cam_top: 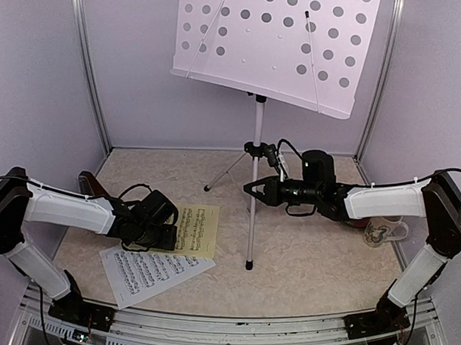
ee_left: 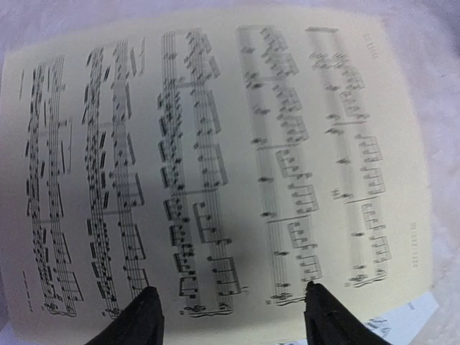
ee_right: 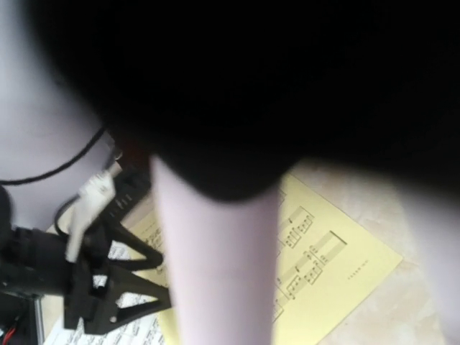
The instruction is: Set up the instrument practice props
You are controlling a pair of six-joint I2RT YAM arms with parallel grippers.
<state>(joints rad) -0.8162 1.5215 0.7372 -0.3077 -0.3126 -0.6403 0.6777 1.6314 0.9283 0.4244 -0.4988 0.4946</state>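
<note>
Pale lavender walls close in a mottled beige table (cam_top: 318, 274), and at its middle stands the stand (cam_top: 276, 45), its white perforated desk tilted high above the tripod legs, nothing resting on it. Both sheets lie flat on the table in front of the left arm: the yellow sheet (cam_top: 198, 230) just left of the stand's near leg, and the white sheet (cam_top: 151, 270) nearer the arm bases, its far edge meeting the yellow one's near edge. The left gripper (cam_top: 166, 237) hangs low over the yellow sheet's left part. In the left wrist view the printed staves fill the frame and the two black fingertips (ee_left: 144, 316) show well apart at the sheet's near edge, with paper between and beyond them. Whether they touch the paper cannot be told. A corner of the white sheet peeks out at the lower right of that view. The right gripper (cam_top: 250, 190) reaches in level from the right and sits at the pole (cam_top: 252, 219), below the collar where the legs branch, with its fingers to either side of the tube. The right wrist view is dark and blurred, with the pole close in front, so whether those jaws are clamped on it or only around it cannot be told. The metronome (cam_top: 90, 184) stands at the far left behind the left arm, partly hidden. A mug (cam_top: 381, 231) sits by the right arm.
</note>
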